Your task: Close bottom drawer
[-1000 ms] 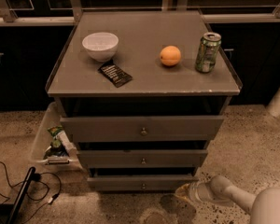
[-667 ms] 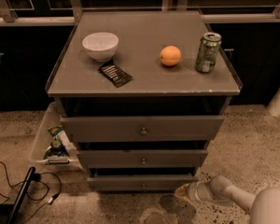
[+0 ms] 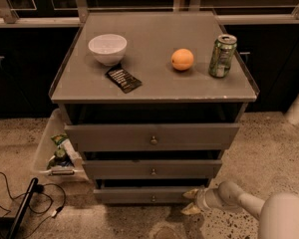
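The bottom drawer [image 3: 139, 194] is the lowest of three grey drawer fronts, with a small round knob [image 3: 153, 199]; a dark gap shows above its front panel. My gripper [image 3: 191, 202] is low at the drawer front's right end, its pale arm reaching in from the lower right. Its two yellowish fingers [image 3: 190, 193] are spread apart and hold nothing, the upper one by the panel's right end.
The cabinet top [image 3: 154, 81] carries a white bowl [image 3: 107, 48], a dark packet [image 3: 123, 78], an orange [image 3: 182, 59] and a green can [image 3: 222, 56]. A white bin [image 3: 50, 148] with snacks stands left of the cabinet. Black cables [image 3: 20, 203] lie on the floor.
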Available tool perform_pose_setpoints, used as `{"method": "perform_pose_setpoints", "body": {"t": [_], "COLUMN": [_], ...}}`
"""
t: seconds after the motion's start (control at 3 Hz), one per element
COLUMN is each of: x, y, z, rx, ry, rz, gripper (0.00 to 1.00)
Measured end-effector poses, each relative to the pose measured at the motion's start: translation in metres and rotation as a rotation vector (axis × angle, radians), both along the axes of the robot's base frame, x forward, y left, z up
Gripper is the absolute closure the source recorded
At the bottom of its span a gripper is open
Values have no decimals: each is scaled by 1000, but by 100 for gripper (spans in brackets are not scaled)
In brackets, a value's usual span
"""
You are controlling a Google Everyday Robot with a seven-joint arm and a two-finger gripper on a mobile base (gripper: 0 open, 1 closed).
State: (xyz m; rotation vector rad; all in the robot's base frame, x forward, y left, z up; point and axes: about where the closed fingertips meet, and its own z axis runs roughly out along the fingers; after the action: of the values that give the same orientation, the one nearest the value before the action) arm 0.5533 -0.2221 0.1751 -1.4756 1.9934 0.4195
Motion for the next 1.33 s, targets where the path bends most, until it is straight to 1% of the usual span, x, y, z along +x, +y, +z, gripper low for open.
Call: {"method": "perform_pose_setpoints", "body": {"t": [0.33,0.67,1.0,1.33], "x": [1,1,-5,-20], "y": [2,2,3,-26], "z": [0,0,2,21], "rx": [0,0,36,1], "ry": [0,0,-13,-82], "rz": [3,3,24,14], "gripper": [0,0,0,0]}}
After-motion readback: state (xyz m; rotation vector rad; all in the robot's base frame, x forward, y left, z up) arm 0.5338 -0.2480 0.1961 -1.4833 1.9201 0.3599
